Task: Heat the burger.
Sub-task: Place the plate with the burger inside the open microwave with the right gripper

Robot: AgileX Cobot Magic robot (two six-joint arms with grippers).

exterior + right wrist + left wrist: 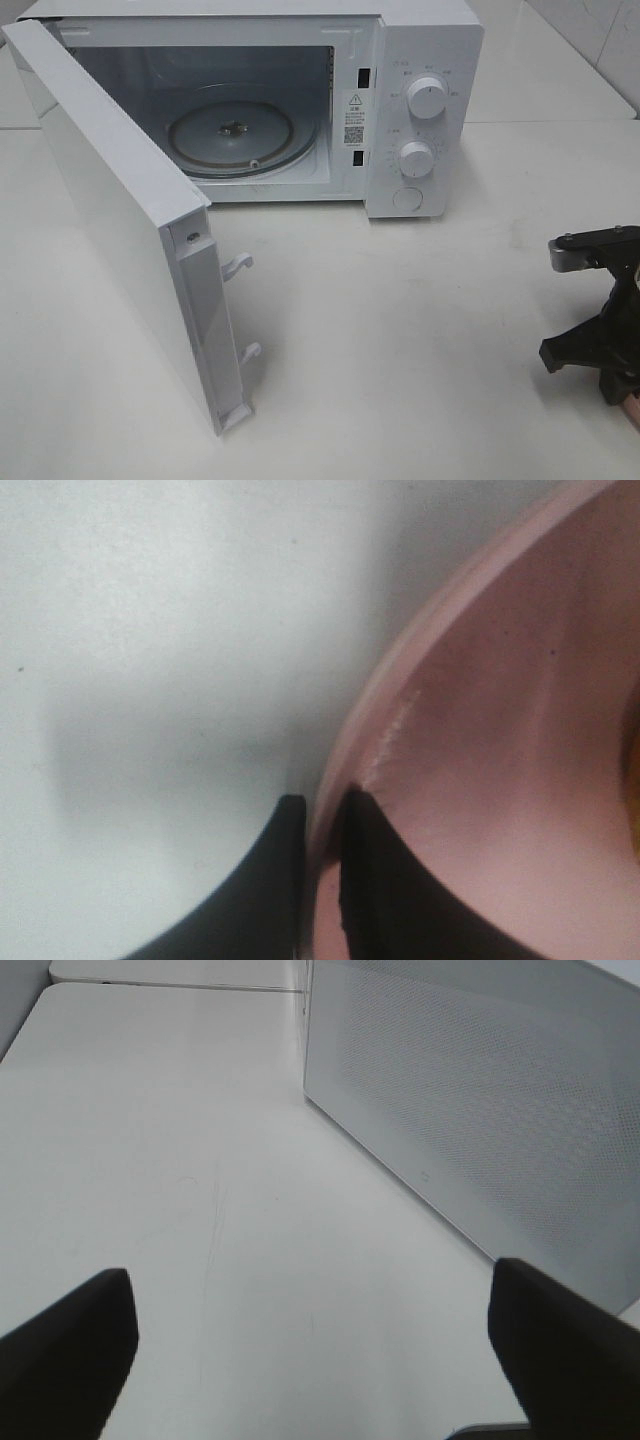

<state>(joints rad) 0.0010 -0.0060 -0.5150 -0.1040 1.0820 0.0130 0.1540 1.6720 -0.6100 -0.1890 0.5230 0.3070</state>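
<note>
1. Two right fingers [270,880] are clenched on the rim of the flat round pink plate [500,730], one outside the lip and one inside. My left fingers [70,1350] are spread wide and grasp nothing. They hang over the white tabletop [200,1160], near a dotted panel of the white box-shaped microwave [480,1110].
2. The burger [637,780] shows only as a golden-brown sliver at the edge of my right wrist view. I judge that it sits on that plate, well to the right of the microwave.
3. The step, as I read it, is gripping the plate's rim to pick it up, away from the white door [110,230], which stands swung open. A rim pinch lets a plate tip, so I should lift level and move slowly. I should set it centred on the round glass turntable [200,135] and let go only once it rests flat.
4. Counted: one microwave, one door with two white latch hooks [238,265], one turntable, two round white dials [427,98], one round button [408,198], one plate, one burger.
</note>
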